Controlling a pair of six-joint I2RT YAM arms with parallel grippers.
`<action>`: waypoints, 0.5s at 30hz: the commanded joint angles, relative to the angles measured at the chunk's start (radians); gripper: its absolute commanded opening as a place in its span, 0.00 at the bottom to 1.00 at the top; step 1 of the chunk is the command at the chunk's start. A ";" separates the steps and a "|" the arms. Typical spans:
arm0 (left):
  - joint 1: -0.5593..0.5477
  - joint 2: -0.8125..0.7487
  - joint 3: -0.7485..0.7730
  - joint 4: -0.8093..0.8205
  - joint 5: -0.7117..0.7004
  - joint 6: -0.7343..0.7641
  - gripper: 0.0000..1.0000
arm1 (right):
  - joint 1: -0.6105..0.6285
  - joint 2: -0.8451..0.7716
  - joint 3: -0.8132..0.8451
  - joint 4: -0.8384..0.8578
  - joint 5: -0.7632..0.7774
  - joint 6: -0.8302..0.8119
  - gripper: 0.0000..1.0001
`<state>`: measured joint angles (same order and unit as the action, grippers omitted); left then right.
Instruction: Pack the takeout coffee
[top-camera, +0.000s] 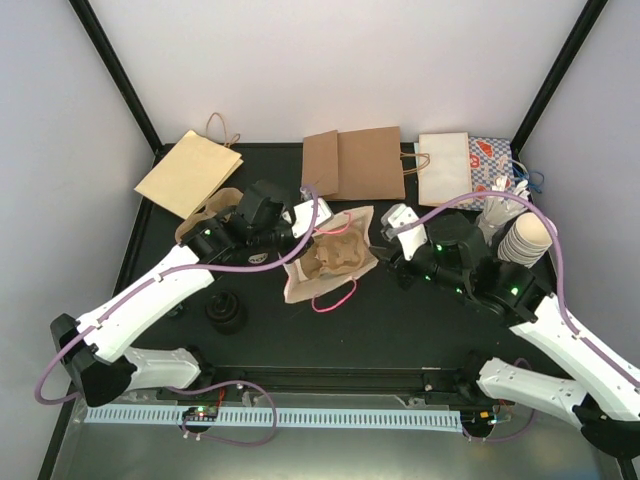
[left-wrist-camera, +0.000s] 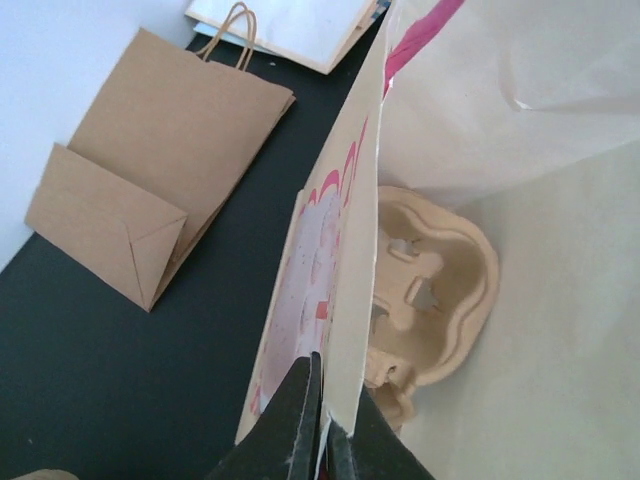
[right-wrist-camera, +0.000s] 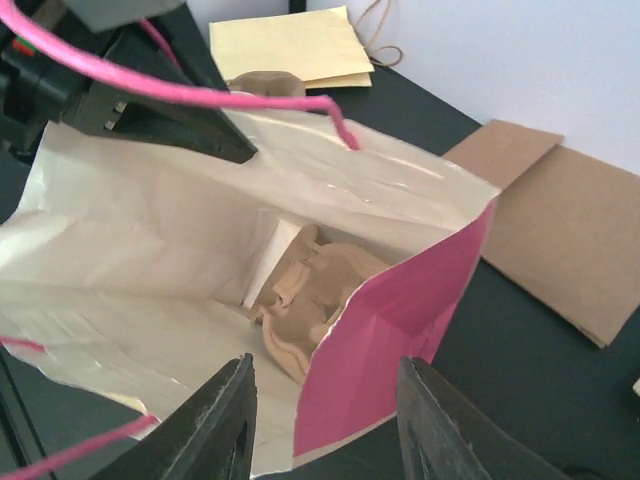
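Top external view: the left gripper (top-camera: 296, 234) is at the far-left rim of the bag (top-camera: 318, 288), and the right gripper (top-camera: 386, 254) sits just beside its other side. The carrier (top-camera: 336, 256) lies inside. No single cup can be made out here. Only the stack (top-camera: 525, 240) shows, beyond the right arm and well away from its fingers, so I judge that arm the nearer one for a fetch. Left wrist view: the left gripper (left-wrist-camera: 322, 400) is clenched on the bag's (left-wrist-camera: 345, 260) thin wall, and the carrier (left-wrist-camera: 440, 290) beyond the fingers has bare sockets. Right wrist view: the right gripper (right-wrist-camera: 325, 365) is spread and holds nothing, with the bag's pink side (right-wrist-camera: 400, 330) between its fingers. The mouth gapes ahead of them, and the carrier (right-wrist-camera: 310, 290) lies deep inside. The cup is not in view.
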<state>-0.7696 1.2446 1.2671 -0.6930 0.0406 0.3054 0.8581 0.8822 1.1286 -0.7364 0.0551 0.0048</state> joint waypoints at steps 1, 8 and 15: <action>-0.010 -0.038 0.003 0.064 -0.018 0.038 0.02 | 0.007 0.015 -0.009 0.090 -0.072 -0.139 0.41; -0.011 -0.049 0.025 0.040 -0.008 0.048 0.01 | 0.040 0.022 -0.046 0.139 -0.126 -0.271 0.37; -0.013 -0.054 0.050 0.012 -0.004 0.059 0.02 | 0.155 0.065 -0.126 0.197 0.044 -0.370 0.36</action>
<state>-0.7746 1.2152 1.2678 -0.6834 0.0353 0.3428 0.9665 0.9203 1.0412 -0.5995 -0.0021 -0.2817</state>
